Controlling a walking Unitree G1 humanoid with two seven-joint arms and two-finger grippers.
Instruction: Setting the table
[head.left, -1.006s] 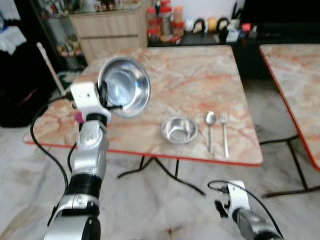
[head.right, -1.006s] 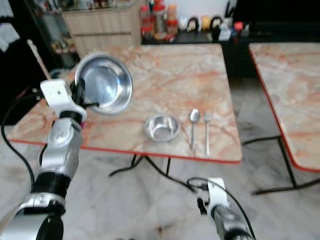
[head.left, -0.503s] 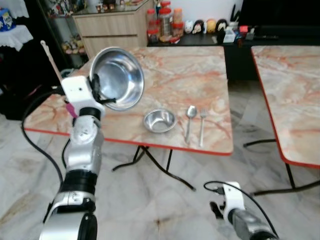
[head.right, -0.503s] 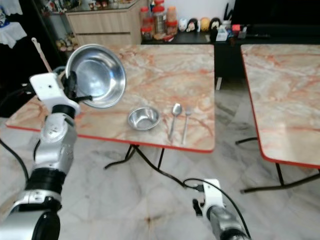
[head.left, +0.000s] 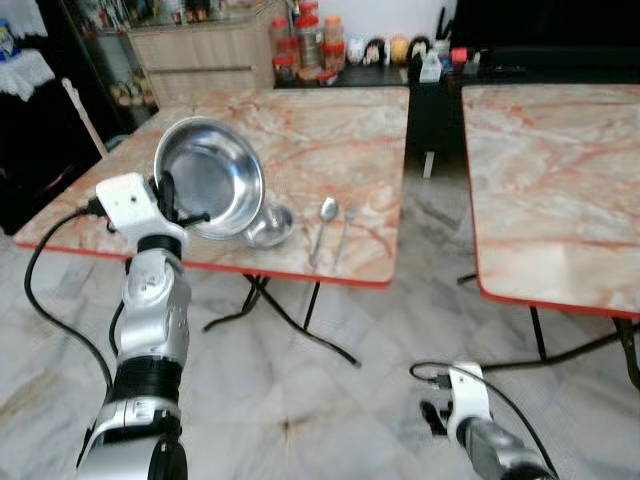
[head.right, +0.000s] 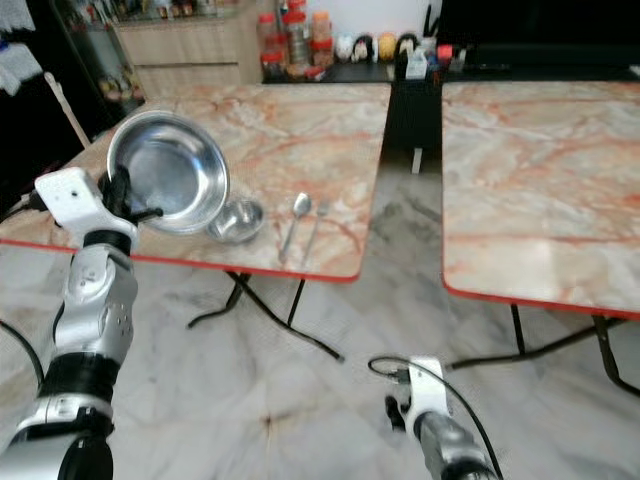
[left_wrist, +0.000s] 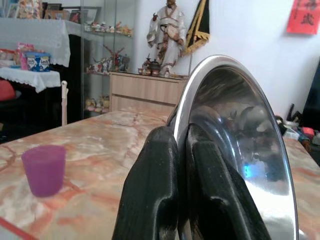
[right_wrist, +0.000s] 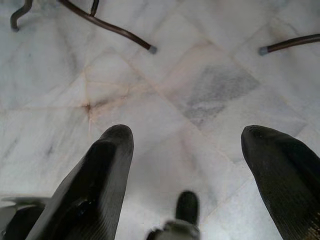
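My left gripper (head.left: 170, 200) is raised in front of the near table and is shut on the rim of a large steel plate (head.left: 210, 190), held tilted on edge. In the left wrist view both black fingers (left_wrist: 155, 195) clamp the plate's rim (left_wrist: 235, 150). On the marble table (head.left: 300, 130) lie a small steel bowl (head.left: 272, 226), partly behind the plate, with a spoon (head.left: 324, 225) and a fork (head.left: 343, 232) to its right. A purple cup (left_wrist: 45, 170) stands on the table near its left edge. My right gripper (right_wrist: 187, 165) hangs low over the floor, open.
A second marble table (head.left: 550, 180) stands to the right across a narrow gap. Behind are a wooden cabinet (head.left: 200, 55), jars and figurines on a dark sideboard (head.left: 330, 50). The tables' black folding legs (head.left: 290, 320) spread over the marble floor.
The camera has backed away and turned right, so the near table sits farther off and more to the left. The left gripper still holds the plate, at about the same height.
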